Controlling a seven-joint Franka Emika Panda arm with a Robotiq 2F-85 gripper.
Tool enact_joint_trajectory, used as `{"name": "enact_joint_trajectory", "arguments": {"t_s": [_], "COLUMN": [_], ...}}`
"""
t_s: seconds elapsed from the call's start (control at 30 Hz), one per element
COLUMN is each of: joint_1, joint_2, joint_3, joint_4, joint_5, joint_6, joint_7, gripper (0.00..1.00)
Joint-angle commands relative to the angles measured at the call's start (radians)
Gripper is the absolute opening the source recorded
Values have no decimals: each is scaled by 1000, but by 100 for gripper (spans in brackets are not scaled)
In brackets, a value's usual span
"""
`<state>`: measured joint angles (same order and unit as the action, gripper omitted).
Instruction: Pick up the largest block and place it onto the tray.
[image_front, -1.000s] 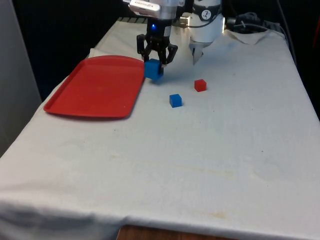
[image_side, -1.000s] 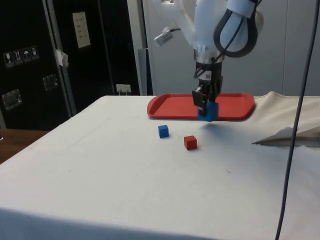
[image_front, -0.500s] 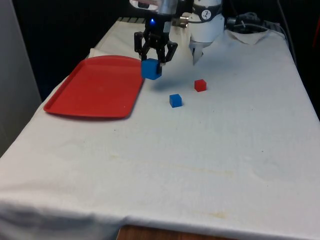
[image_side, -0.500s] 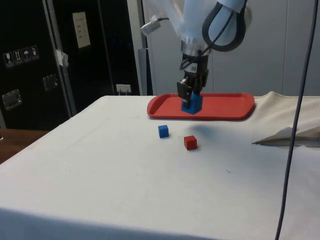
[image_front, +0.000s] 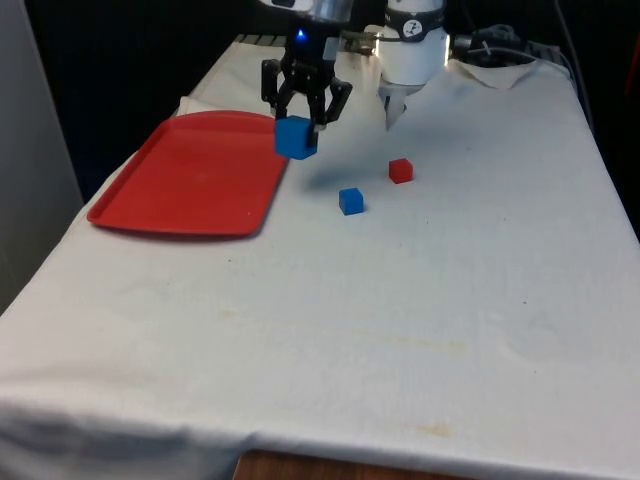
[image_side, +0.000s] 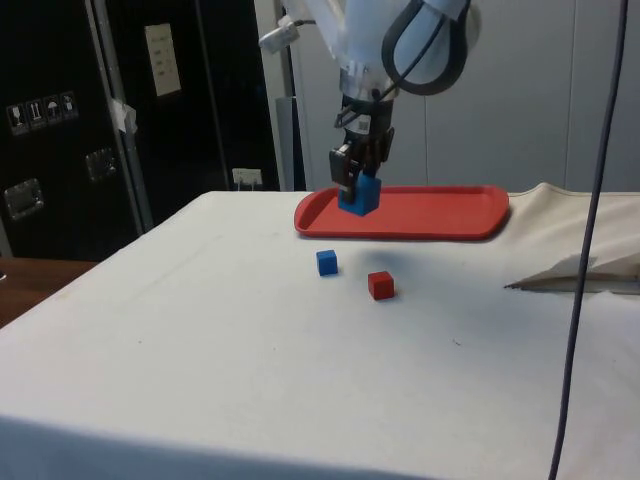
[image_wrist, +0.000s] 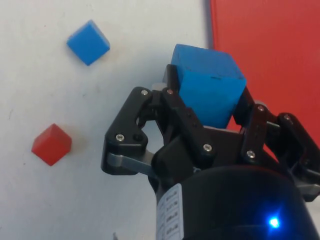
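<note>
Now the tool (image_front: 302, 112) has the big blue block (image_front: 296, 137) clamped between its fingers, lifted clear of the desk (image_front: 420, 300) and hanging right at the near-corner edge of the red tray (image_front: 190, 175), on the tray's side facing the other blocks. Beyond that edge, off the tray, the small blue block (image_front: 350, 201) sits on the white cloth, and the small red block (image_front: 401, 170) lies a little farther from the tray, near it.

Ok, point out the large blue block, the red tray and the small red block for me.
large blue block (image_front: 296, 138), front view, its front face.
red tray (image_front: 190, 185), front view, bare floor.
small red block (image_side: 380, 286), side view, its side face.
</note>
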<state>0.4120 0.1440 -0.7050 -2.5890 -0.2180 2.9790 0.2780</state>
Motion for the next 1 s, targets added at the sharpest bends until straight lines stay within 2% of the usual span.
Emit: {"name": "enact_joint_trajectory", "arguments": {"t_s": [0.0,0.1,0.13,0.17,0.37,0.4,0.43,0.5,0.63,0.67,0.7,0.87,0.93,0.97], "joint_1": [-4,-8,0,-9,-14,-1,-18,-19,-26,-12,-28,-35,-39,-39], "joint_2": [-3,11,31,14,35,53,38,40,46,68,49,58,67,67], "joint_3": [14,21,2,21,23,4,20,19,14,-8,12,7,5,5], "joint_4": [5,30,40,36,76,81,85,90,105,116,110,124,134,134], "joint_5": [19,30,11,34,59,36,68,74,125,114,150,215,261,261], "joint_6": [-10,-32,-20,-38,-81,-65,-93,-99,-128,-119,-138,-165,-180,-180], "joint_7": [-6,-13,1,-16,-39,-15,-52,-59,-114,-103,-139,-204,-248,-248], "gripper": [2,2,2,2,2,2,2,2,2,2,2,2,2,2]}}
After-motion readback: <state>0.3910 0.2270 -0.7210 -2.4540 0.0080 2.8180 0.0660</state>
